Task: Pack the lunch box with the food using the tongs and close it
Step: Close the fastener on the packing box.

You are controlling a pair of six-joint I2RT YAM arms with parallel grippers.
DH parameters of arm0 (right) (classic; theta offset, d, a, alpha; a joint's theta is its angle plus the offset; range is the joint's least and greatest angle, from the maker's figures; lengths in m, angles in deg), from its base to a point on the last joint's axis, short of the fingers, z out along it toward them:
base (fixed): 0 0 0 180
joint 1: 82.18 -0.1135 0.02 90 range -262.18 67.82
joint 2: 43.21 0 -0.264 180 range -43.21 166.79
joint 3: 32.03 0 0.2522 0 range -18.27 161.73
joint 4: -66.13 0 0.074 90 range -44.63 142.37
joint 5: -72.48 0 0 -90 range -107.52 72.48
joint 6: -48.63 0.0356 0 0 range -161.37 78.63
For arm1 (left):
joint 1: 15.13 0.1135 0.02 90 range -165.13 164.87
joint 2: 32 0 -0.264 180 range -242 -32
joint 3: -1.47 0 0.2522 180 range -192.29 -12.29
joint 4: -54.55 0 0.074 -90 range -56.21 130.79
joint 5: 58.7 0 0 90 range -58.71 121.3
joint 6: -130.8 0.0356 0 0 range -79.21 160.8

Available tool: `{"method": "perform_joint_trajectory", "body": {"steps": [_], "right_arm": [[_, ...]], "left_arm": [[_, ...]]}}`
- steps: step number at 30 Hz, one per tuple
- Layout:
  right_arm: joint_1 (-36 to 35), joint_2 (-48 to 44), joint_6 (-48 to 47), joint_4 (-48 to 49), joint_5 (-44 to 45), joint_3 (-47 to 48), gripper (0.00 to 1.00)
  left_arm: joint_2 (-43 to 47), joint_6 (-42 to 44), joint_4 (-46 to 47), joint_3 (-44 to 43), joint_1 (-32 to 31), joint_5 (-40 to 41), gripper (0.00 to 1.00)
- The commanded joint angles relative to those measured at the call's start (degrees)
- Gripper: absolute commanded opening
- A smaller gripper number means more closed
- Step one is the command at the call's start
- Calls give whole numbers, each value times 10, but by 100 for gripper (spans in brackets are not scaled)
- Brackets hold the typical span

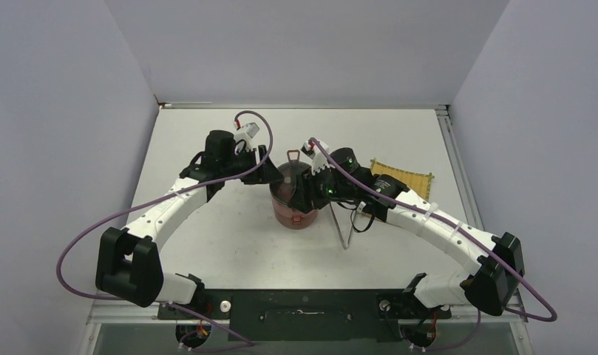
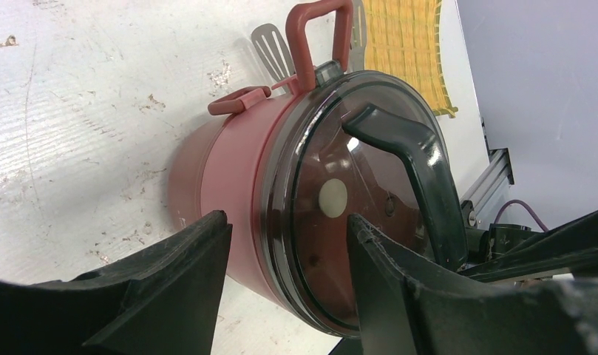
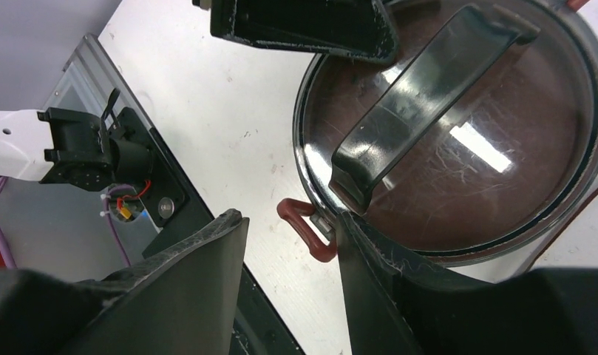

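The dark-red lunch box (image 1: 290, 211) stands stacked at the table's middle, its lid (image 3: 458, 163) on with a dark handle (image 3: 414, 103) across it. The food is hidden inside. My left gripper (image 1: 273, 176) (image 2: 288, 218) is open at the box's left side, one finger outside the red wall (image 2: 222, 177), the other over the lid. My right gripper (image 1: 304, 198) (image 3: 290, 216) is open at the near side, astride a red latch loop (image 3: 303, 231). The silver tongs (image 1: 343, 225) lie on the table right of the box, their flat tips (image 2: 272, 49) showing behind it.
A yellow woven mat (image 1: 403, 177) (image 2: 410, 52) lies to the right of the box. A second red latch (image 2: 318, 37) stands raised at the box's far side. The black base rail (image 3: 170, 200) runs along the table's near edge.
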Motion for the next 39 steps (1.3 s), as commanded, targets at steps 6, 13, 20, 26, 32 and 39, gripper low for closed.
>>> {"method": "perform_joint_trajectory", "body": {"steps": [6, 13, 20, 26, 32, 39], "right_arm": [[-9, -14, 14, 17, -24, -21, 46], [-31, -20, 31, -8, -15, -35, 43], [-43, -40, 53, -11, 15, -71, 43], [-47, -38, 38, -30, 26, -48, 44], [-68, -44, -14, -82, 122, -5, 55], [-116, -34, -145, -99, 251, 27, 67]], "left_arm": [[-8, 26, -25, -13, -12, 30, 55], [-6, 25, -31, -13, -14, 33, 55], [-1, 25, -35, -15, -16, 34, 55], [6, 27, -36, -16, -16, 35, 55], [20, 31, -39, -16, -17, 42, 59], [38, 54, -44, -29, -23, 53, 68]]}}
